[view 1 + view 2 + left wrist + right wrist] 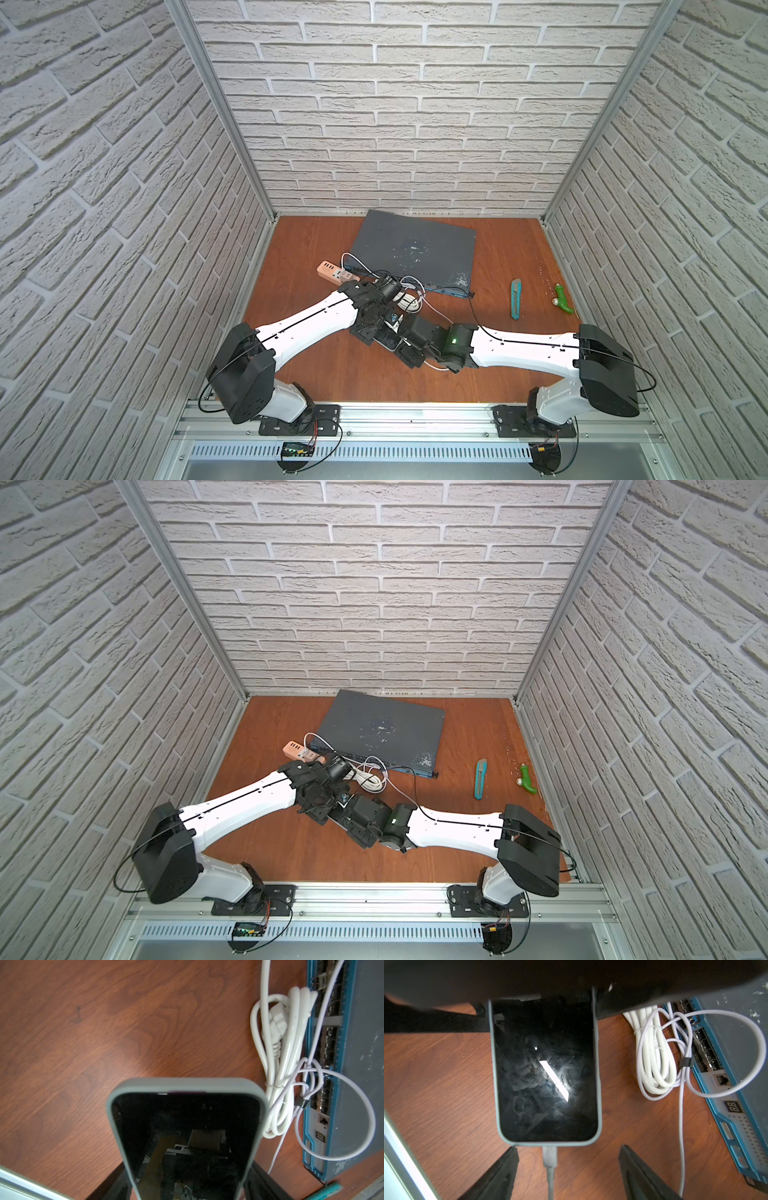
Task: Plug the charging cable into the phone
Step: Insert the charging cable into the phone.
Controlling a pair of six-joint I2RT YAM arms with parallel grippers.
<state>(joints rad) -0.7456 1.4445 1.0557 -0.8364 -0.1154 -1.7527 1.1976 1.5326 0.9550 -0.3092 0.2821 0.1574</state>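
Note:
The phone [546, 1068] is held screen up above the wooden table [436, 1084], in a pale grey-green case. My left gripper [187, 1184] is shut on the phone, one dark finger [264, 1182] against each long side. The charging cable [549, 1157] has its connector seated in the phone's near end, and its thin white line runs back between my right fingers. My right gripper [568, 1147] stands open, its fingertips well apart on either side of the connector and touching nothing. In both top views the two grippers [374, 328] [405, 347] meet over the phone at mid-table.
A large grey flat box [411, 253] lies at the back, with a salmon-pink power strip [334, 272] and its coiled white cord [409, 301] beside it. A teal utility knife [515, 305] and a green tool [563, 299] lie to the right. Brick walls enclose three sides.

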